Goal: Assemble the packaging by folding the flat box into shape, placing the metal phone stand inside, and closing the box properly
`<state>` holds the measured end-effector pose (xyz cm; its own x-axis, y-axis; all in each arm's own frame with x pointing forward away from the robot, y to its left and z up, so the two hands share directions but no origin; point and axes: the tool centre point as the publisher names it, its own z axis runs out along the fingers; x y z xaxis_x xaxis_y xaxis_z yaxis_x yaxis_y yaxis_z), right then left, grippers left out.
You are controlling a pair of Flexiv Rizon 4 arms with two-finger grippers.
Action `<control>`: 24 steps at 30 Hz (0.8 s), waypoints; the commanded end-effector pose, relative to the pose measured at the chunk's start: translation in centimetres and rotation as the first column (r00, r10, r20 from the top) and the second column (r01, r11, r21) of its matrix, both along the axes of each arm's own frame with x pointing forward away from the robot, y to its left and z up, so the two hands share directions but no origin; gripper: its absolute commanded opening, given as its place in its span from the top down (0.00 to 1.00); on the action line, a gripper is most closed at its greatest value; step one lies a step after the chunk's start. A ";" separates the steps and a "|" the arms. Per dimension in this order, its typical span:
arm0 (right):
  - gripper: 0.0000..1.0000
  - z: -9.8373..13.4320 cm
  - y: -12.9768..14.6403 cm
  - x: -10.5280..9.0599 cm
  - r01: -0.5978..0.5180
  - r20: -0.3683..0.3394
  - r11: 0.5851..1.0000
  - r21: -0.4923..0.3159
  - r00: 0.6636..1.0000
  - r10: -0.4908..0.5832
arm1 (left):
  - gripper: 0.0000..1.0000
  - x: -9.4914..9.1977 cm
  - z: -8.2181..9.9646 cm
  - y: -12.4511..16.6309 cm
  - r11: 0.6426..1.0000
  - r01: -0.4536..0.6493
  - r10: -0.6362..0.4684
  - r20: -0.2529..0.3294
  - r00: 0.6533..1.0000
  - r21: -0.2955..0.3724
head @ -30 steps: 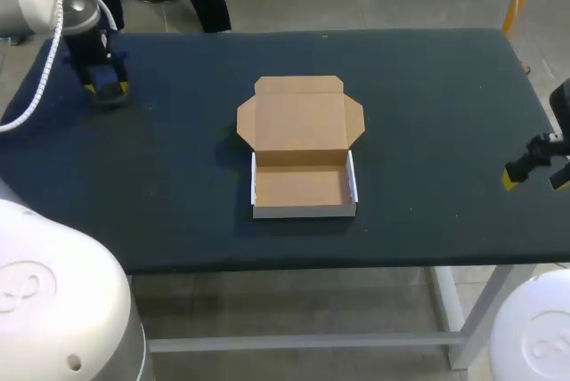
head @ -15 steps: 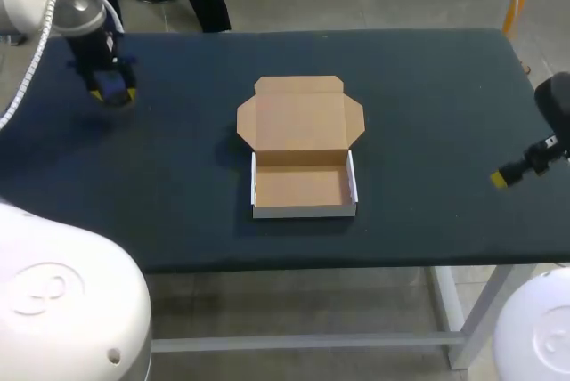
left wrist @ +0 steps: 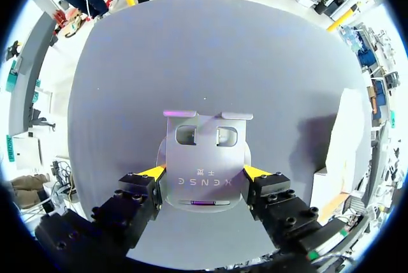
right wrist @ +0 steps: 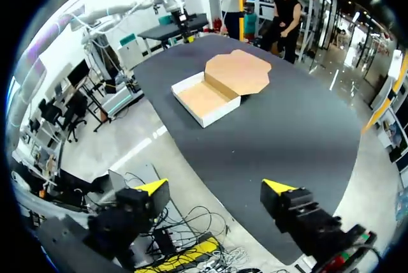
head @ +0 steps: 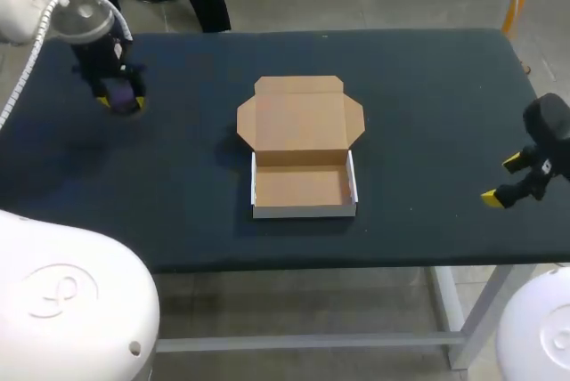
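Box lies open on table, nearest front edge.

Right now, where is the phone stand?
Left wrist view: the phone stand is clamped in the left gripper, over the table's far-left area, apart from the box.

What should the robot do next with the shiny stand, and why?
Probably carry the stand over to the box. The left gripper grips it by both sides, away from the box, and the box sits open and empty.
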<state>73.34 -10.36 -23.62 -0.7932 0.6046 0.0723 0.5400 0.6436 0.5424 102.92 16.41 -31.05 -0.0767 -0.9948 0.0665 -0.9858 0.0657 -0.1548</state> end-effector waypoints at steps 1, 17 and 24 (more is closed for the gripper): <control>0.00 -1.3 0.2 1.1 -0.036 -0.010 0.999 0.011 0.999 0.037 | 1.00 -1.5 0.8 -0.6 1.000 -0.003 0.002 0.076 0.997 0.012; 0.00 -1.7 0.4 1.2 -0.053 -0.013 0.999 0.009 0.998 0.053 | 1.00 -5.8 3.2 -3.8 0.997 0.069 -0.071 0.082 0.994 0.028; 0.00 -1.9 0.7 1.4 -0.060 -0.011 0.998 -0.005 0.998 0.060 | 1.00 -7.3 3.3 -5.1 0.995 0.094 -0.096 0.074 0.993 0.035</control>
<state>74.61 -9.81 -25.42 -0.8239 0.5608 0.0819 0.5102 0.6710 0.5379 96.42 11.66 -28.05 -0.1786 -0.9831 0.0393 -0.9625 0.1663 -0.2142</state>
